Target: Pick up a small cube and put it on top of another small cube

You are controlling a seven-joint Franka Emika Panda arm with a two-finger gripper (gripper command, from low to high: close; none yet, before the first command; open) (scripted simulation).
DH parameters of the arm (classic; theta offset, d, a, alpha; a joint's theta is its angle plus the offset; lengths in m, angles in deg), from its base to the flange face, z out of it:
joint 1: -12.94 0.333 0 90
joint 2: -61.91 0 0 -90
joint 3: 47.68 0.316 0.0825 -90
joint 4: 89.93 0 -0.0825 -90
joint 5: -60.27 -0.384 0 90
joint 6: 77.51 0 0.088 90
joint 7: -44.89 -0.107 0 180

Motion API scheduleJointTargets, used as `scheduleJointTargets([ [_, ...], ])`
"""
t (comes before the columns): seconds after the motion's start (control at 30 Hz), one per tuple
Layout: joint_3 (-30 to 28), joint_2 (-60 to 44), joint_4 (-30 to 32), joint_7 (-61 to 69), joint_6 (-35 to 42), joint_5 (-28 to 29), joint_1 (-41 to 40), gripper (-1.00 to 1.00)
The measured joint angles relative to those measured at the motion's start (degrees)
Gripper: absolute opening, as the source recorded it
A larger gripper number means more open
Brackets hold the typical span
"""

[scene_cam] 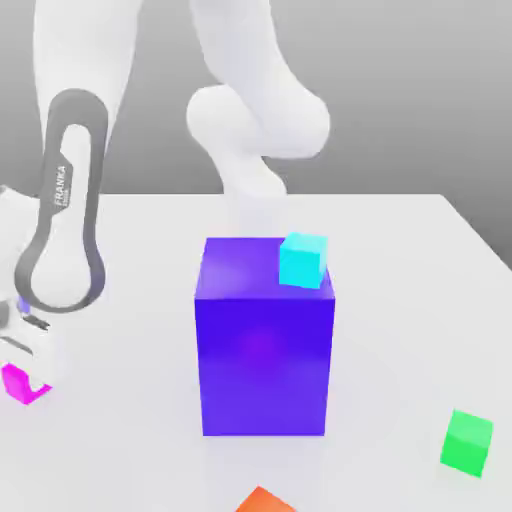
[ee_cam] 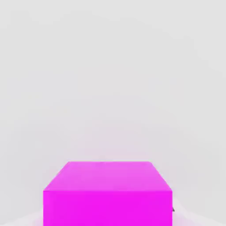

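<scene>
At the exterior view's far left, the small magenta cube (scene_cam: 22,383) is seen by the jaws (scene_cam: 25,335), whose state cannot be told. At centre a big purple block (scene_cam: 265,350) is topped by a cyan cube (scene_cam: 303,260). An orange piece (scene_cam: 264,501) is found at the bottom edge, and a green cube (scene_cam: 467,442) further right.

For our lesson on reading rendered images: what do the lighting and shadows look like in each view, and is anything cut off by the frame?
Exterior view: soft, even light; the purple block has a glowing front face and only a faint shadow on the table; the orange object is cropped. Hand view: the magenta cube is cut off by the frame and casts a pink tint on the white surface around it.
</scene>
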Motion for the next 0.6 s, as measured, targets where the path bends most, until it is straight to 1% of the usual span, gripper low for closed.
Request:
scheduleJointTargets([
  [0.13,-6.28,6.68,1.96,-5.95,4.42,7.85,4.66,-1.0],
  [0.17,-6.02,7.64,2.04,-6.94,5.25,9.31,5.92,-1.0],
  [0.23,-3.95,8.54,1.69,-8.17,6.49,11.28,9.36,-1.0],
  [0.6,11.69,10.75,-1.27,-12.45,10.93,19.35,29.2,-1.0],
])
